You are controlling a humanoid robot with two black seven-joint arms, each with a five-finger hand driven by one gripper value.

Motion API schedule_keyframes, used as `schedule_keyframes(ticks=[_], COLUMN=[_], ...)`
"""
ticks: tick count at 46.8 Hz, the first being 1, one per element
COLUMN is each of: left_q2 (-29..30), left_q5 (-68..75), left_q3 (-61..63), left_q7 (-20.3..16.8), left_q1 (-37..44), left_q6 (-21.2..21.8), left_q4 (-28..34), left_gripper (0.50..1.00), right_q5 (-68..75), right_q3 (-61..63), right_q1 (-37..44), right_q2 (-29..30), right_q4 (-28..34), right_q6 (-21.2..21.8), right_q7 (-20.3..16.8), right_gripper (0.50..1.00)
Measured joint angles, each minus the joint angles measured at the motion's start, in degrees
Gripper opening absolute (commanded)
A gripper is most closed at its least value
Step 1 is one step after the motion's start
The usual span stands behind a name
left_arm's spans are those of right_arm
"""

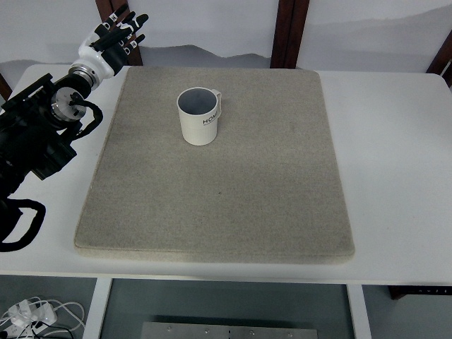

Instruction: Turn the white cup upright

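Note:
A white cup (198, 116) stands upright on the grey mat (219, 191), near its far middle, with its open mouth facing up and its handle toward the right. My left hand (119, 33) is raised at the far left corner of the table, well away from the cup, with its fingers spread and holding nothing. Its black arm (42, 134) comes in from the left edge. The right arm is out of view.
The mat lies on a white table (395, 155). Dark wooden posts (286, 32) stand behind the table's far edge. Cables and a white plug strip (28, 314) lie on the floor at the lower left.

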Motion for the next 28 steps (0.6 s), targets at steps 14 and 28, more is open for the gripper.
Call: schedule_keyframes(ticks=[14, 28], left_q2=[0.0, 0.2], left_q5=[-0.3, -0.4], left_q3=[-2.2, -4.5], left_q7=[0.6, 0.5], left_q1=[0.8, 0.9], left_q6=[-0.8, -0.9], left_q4=[-0.1, 0.0], left_gripper=[0.996, 0.999], right_q5=[0.0, 0.0], right_q3=[0.0, 0.0], right_q1=[0.0, 0.0], right_q2=[0.0, 0.0], right_q4=[0.0, 0.0], right_q6=[0.0, 0.0], right_q7=[0.0, 0.0], right_gripper=[0.952, 0.952])
